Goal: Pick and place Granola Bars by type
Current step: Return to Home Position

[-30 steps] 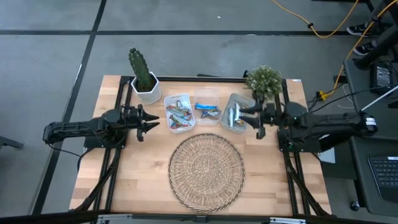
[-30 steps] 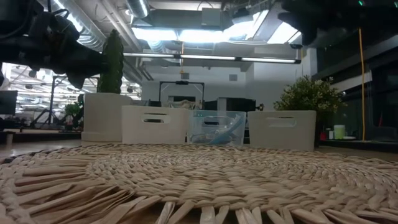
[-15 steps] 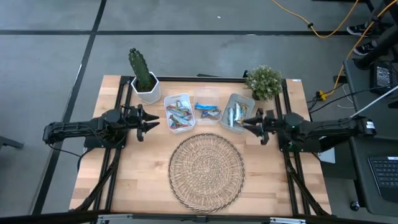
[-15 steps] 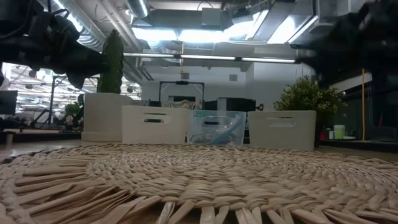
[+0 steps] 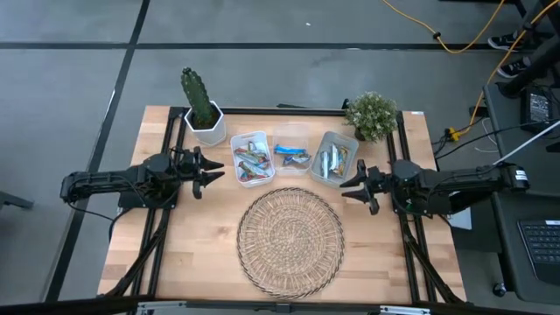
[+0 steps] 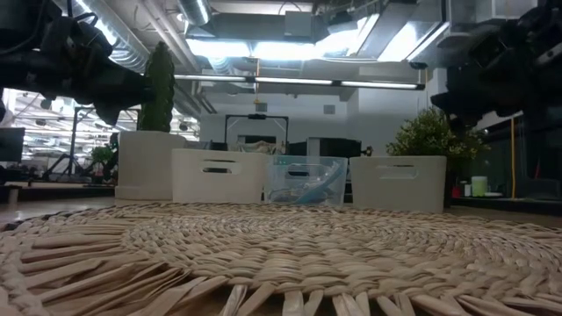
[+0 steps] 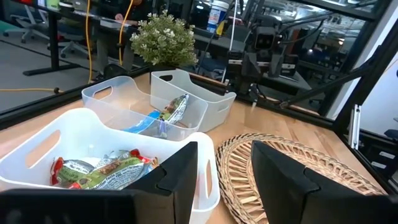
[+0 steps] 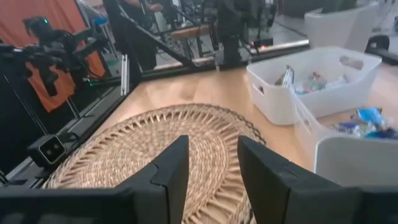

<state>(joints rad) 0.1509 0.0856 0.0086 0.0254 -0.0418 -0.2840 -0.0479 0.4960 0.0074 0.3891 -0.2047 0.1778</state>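
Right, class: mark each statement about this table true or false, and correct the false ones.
1. The woven mat has no granola bars on it. True.
2. The right tool grips a bar. False: it is open and empty.
3. All bars lie in one tub. False: the white tub, clear tub and grey tub each hold some.
4. The cactus stands on the left arm's side. True.
5. The left tool is open. True.

The left tub [image 5: 234, 150], middle tub [image 5: 291, 130] and right tub [image 5: 344, 138], with granola bars [image 5: 251, 163] in them, are lined up just behind the woven mat [image 5: 290, 241] on the table [image 5: 201, 249], flanked by a potted cactus [image 5: 199, 101] leftward and a leafy plant [image 5: 371, 115] rightward.
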